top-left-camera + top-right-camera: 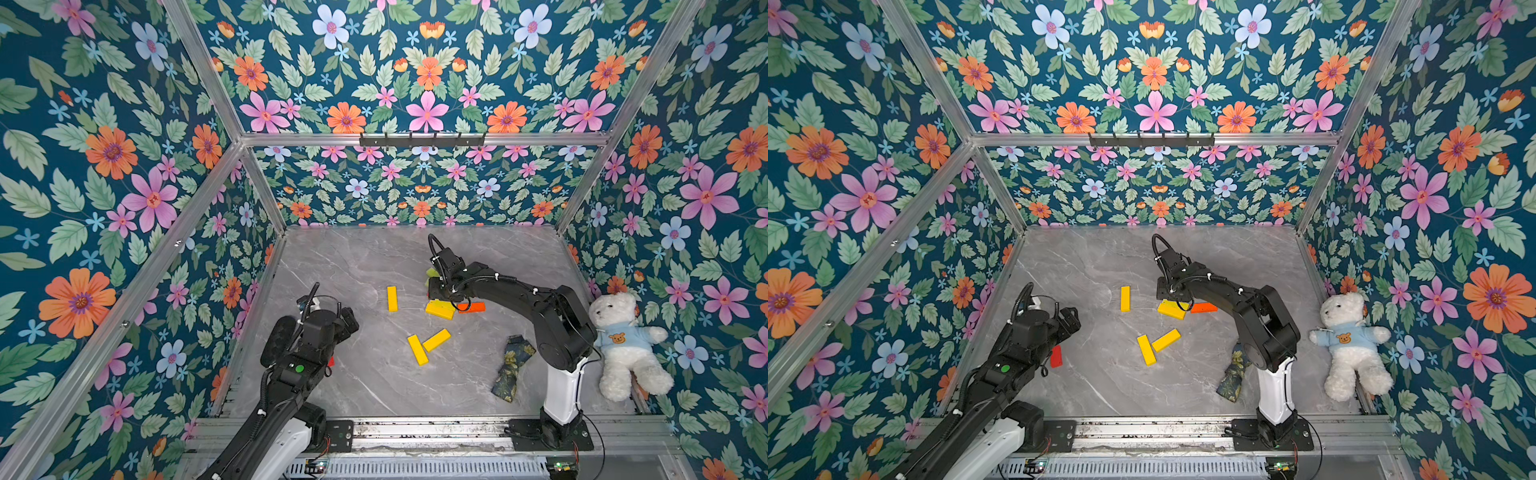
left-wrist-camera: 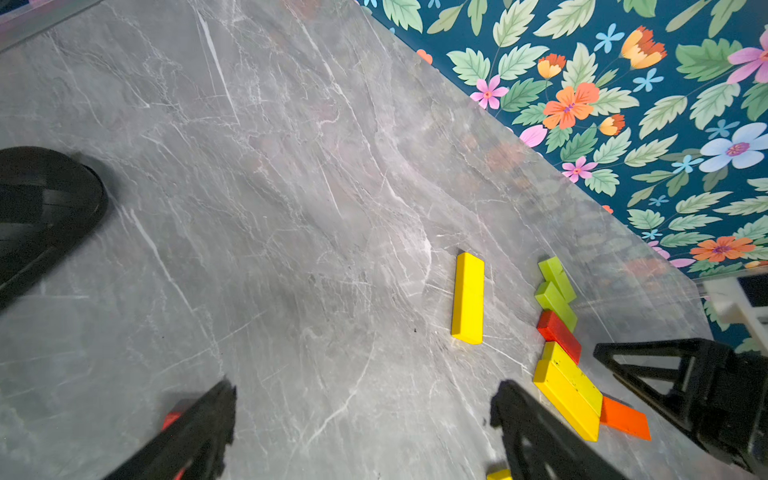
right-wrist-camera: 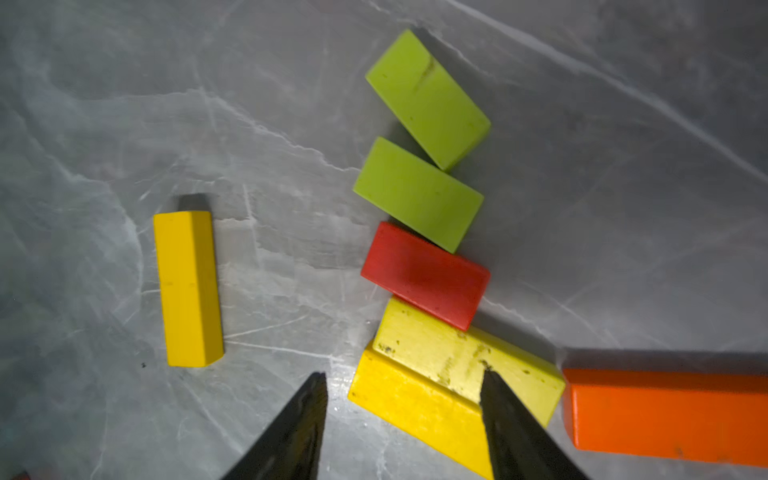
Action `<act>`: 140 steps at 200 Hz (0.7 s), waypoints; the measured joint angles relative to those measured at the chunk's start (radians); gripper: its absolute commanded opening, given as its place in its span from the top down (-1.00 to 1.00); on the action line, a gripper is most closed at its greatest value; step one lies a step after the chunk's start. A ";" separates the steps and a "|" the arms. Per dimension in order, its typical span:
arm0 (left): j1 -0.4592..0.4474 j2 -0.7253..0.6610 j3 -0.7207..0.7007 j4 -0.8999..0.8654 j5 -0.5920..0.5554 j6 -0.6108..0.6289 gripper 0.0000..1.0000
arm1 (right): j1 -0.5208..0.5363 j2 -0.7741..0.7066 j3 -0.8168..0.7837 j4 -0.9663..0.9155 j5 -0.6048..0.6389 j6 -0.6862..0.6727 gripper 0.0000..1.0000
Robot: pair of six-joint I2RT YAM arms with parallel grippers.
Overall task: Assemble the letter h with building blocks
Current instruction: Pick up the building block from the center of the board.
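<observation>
The left fingers (image 2: 199, 432) stand wide apart and empty above the tabletop (image 1: 353, 257). A red block (image 1: 1056, 356) lies just beside that arm. The building blocks lie mid-tabletop. One yellow bar (image 1: 392, 298) lies alone, and two yellow bars (image 1: 417, 350) meet in a V. The right fingers (image 3: 515, 428) are parted, gripping nothing, over a close cluster of lime-green blocks (image 3: 417, 193), a second red block (image 3: 424, 274), a yellow pair (image 3: 415, 399) and an orange bar (image 3: 665, 415).

In a top view the right arm (image 1: 519, 291) covers the lime-green blocks (image 1: 431, 273); only a sliver shows beside its wrist. The orange block (image 1: 1203, 307) runs partly under that arm, and the cloth scrap (image 1: 1231, 376) lies half behind it. Well apart from the right arm, a red block (image 1: 331, 360) barely peeps out from behind the left arm (image 1: 299, 353). In the right wrist view the picture's edge cuts off the orange block.
</observation>
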 measured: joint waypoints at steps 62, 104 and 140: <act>0.000 -0.008 -0.021 0.015 0.025 0.000 -0.99 | -0.001 0.093 0.078 -0.042 0.078 0.250 -0.58; 0.000 -0.013 -0.028 0.033 0.044 0.000 -0.99 | 0.000 0.127 0.094 -0.048 0.095 0.305 -0.57; 0.000 -0.016 -0.028 0.035 0.050 0.000 -0.99 | 0.002 0.158 0.129 -0.047 0.094 0.282 -0.61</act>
